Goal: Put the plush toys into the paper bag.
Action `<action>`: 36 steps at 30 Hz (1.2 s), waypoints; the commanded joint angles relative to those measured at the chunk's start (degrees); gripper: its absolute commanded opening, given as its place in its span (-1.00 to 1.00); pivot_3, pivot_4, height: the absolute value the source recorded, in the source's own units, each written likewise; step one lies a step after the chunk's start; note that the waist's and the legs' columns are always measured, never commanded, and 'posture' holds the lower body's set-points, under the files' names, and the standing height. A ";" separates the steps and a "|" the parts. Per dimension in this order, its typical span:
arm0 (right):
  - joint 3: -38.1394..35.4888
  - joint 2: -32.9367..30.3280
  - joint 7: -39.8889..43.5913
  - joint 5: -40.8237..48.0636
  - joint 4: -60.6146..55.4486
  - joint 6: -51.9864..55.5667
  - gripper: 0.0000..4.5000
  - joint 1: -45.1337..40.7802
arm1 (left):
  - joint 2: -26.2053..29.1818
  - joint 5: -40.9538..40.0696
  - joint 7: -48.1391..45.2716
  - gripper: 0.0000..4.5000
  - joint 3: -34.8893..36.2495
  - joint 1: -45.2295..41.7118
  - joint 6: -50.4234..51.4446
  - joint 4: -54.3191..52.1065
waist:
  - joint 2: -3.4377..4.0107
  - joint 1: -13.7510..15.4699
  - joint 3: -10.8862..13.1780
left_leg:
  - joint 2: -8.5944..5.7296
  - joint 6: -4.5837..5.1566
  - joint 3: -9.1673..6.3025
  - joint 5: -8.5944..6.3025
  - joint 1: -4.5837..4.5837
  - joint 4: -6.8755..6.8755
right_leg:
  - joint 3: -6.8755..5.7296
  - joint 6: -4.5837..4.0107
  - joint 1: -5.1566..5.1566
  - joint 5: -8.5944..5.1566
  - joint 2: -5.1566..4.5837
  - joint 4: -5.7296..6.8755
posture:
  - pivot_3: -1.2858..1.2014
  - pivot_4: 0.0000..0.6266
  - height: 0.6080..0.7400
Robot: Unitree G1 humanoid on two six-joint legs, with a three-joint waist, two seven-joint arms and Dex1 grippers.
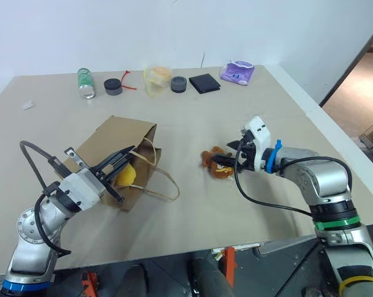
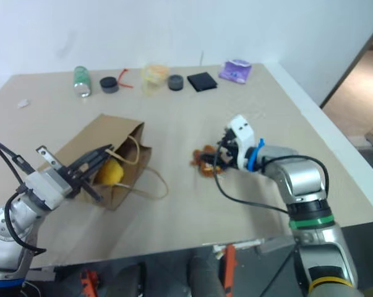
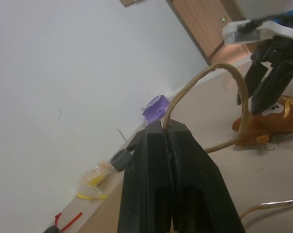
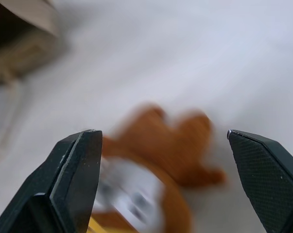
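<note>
While no writing is readable, left gripper (image 1: 125, 162) clamped on paper bag (image 1: 112, 145) handle, right gripper (image 1: 226, 162) apart over brown plush toy (image 1: 216, 163).

Looks like a robot test room or lab. Bare white wall (image 1: 174, 31); plain beige table (image 1: 192, 229) set against it; odd test props lined along the far edge: green can (image 1: 86, 83), black wallet (image 1: 205, 83), purple packet (image 1: 237, 72). Brown wooden door (image 3: 204, 24) at the side.
</note>
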 commanded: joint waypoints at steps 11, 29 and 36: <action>-1.84 3.19 1.56 3.87 -2.56 7.66 -0.91 0.02 | 0.67 -1.25 -0.41 -1.00 1.82 -0.72 -0.90 -0.18 | -0.04 0.02 -0.03 | -0.02 0.00 0.00 0.00 0.04 0.14 | 0.00 0.03 0.09 0.02 -0.02 0.00 | 0.03 -0.52 1.00; -5.05 32.02 -7.87 16.43 0.63 14.56 -0.99 -5.28 | -0.29 -0.70 -0.80 -1.00 0.81 -1.74 -1.91 0.42 | -0.01 -0.07 -0.01 | 0.10 0.00 -0.05 0.00 -0.04 0.06 | 0.00 0.04 0.02 0.05 0.13 0.01 | 0.03 -0.52 1.00; -3.33 41.19 -10.16 12.07 13.87 6.45 -0.99 -11.40 | -0.43 -0.25 -0.84 -1.00 0.08 -1.12 -1.81 -0.21 | 0.00 -0.17 -0.01 | 0.16 0.01 -0.06 0.00 -0.03 0.07 | 0.00 -0.01 0.01 0.09 0.21 0.01 | 0.03 -0.52 1.00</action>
